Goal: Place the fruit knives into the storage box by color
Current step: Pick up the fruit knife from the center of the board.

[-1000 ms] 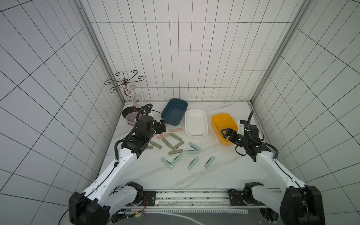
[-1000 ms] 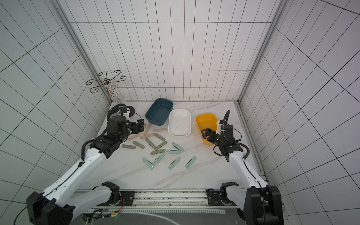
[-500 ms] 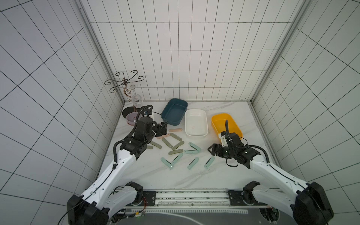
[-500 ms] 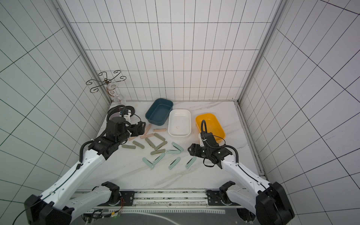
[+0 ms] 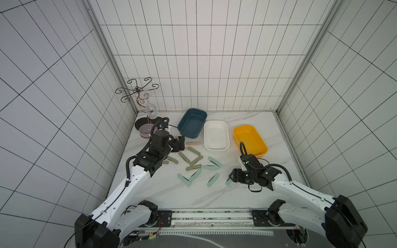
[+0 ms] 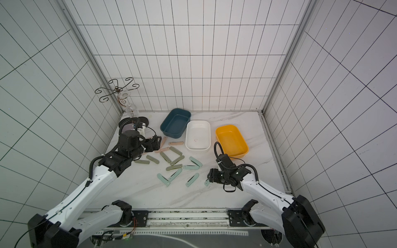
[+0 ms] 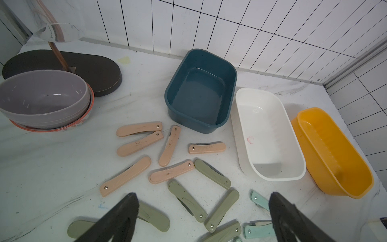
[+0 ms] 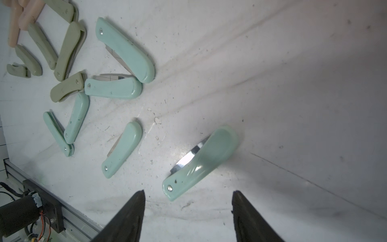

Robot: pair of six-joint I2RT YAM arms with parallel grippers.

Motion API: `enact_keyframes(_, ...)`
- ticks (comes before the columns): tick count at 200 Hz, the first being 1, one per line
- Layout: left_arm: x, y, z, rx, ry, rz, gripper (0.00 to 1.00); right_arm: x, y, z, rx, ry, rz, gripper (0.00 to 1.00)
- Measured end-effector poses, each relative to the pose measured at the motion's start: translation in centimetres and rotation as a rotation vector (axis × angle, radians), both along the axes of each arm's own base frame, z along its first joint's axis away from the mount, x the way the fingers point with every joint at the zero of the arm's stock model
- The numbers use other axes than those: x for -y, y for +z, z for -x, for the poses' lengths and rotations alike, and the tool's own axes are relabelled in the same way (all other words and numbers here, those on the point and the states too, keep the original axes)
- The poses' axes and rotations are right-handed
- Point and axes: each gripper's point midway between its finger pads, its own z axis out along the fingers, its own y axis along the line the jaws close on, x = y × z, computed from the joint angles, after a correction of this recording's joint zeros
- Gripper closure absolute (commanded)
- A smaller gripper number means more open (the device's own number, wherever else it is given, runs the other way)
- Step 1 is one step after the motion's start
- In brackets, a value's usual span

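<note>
Fruit knives lie scattered on the marble table: peach-pink ones (image 5: 193, 143) (image 7: 207, 147) at the back left, olive ones (image 5: 194, 151) (image 7: 211, 176) in the middle, mint ones (image 5: 214, 161) (image 8: 123, 148) nearer the front. The storage boxes stand in a row behind them: dark blue (image 5: 190, 135), white (image 5: 216, 148) and yellow (image 5: 257, 153), all without knives. My left gripper (image 5: 179, 145) (image 7: 203, 194) hovers open over the pink and olive knives. My right gripper (image 5: 231, 177) (image 8: 188, 191) is open and empty, low over the table, with a lone mint knife (image 5: 228, 182) (image 8: 201, 161) just ahead of its fingertips.
A wire glass rack (image 5: 137, 94) with a hanging wine glass, its black base and stacked bowls (image 5: 146, 130) (image 7: 41, 98) fill the back left corner. Tiled walls close three sides. A metal rail (image 5: 210, 216) runs along the front edge.
My right arm swung from beside the yellow box forward and inward to the lone mint knife, and its jaws narrowed. The left arm barely moved.
</note>
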Motion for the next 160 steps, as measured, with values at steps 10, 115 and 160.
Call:
enact_keyframes(10,0.0,0.1,0.0,0.005,0.0,0.002,0.03,0.0,-0.4,0.1,-0.012,0.002,0.012,0.35)
enact_keyframes(115,-0.1,0.3,0.3,0.023,0.004,0.016,0.03,-2.2,-2.1,-1.3,-0.002,0.053,0.031,0.4)
enact_keyframes(160,-0.1,0.4,0.3,0.024,0.005,0.019,0.03,-3.1,-2.1,-2.1,0.019,0.087,0.06,0.42)
